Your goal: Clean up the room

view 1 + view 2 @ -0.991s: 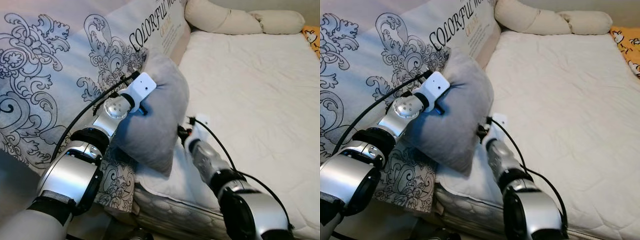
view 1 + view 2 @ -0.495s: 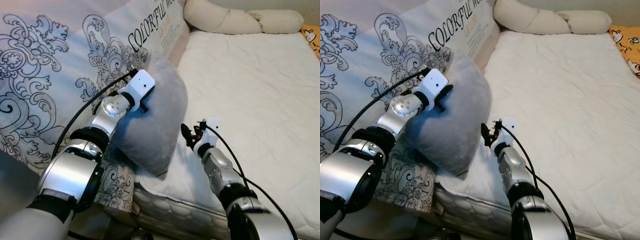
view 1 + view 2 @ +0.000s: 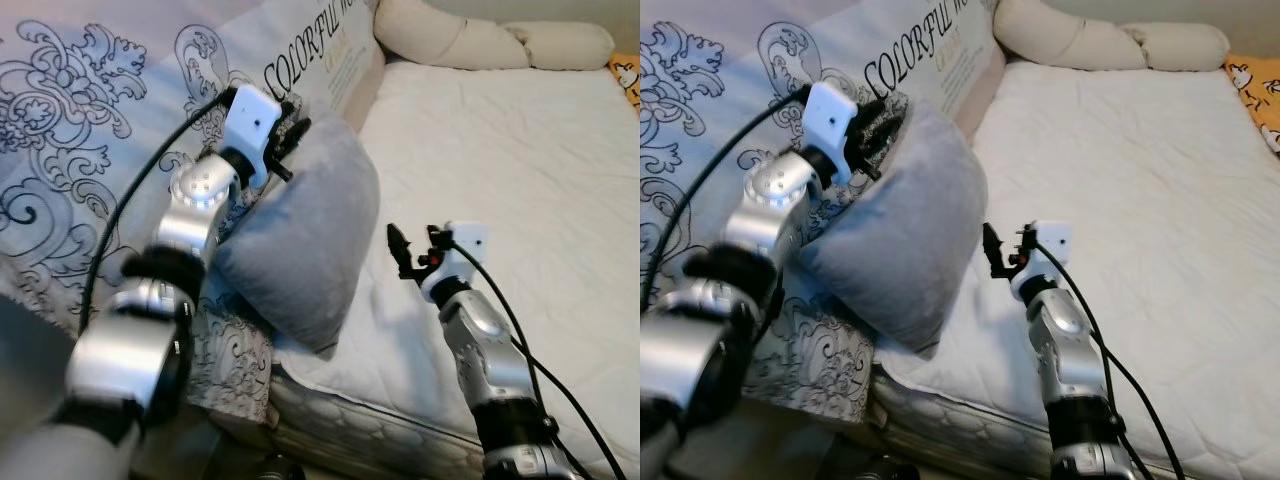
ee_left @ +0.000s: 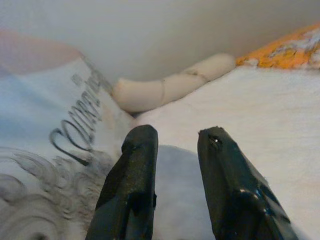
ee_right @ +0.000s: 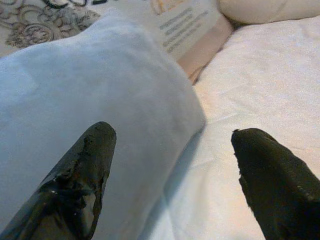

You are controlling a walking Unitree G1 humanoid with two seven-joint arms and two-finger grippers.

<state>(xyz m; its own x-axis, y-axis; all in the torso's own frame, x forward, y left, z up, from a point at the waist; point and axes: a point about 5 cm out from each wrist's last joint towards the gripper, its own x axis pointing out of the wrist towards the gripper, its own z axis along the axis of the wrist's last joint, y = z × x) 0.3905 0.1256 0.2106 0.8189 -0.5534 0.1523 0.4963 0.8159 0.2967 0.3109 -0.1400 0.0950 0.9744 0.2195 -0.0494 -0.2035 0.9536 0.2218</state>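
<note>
The left tool [image 3: 290, 125] has risen to the grey pillow's [image 3: 300, 240] top edge, fingers narrowly apart, possibly touching it. The right tool [image 3: 400, 250], spread wide, has withdrawn just beside it over the bed [image 3: 520, 150].

soft matt grey cloth pillow [image 3: 300, 240], quilted white mattress [image 3: 520, 150], glossy silver metal arms

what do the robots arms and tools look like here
Both arms are silver metal with rounded, jointed segments and black bands at the joints, and a black cable runs loose along each. Each wrist carries a small white box. The left tool and right tool each have two long black fingers tapering to blunt tips, slightly glossy and scuffed.
</note>
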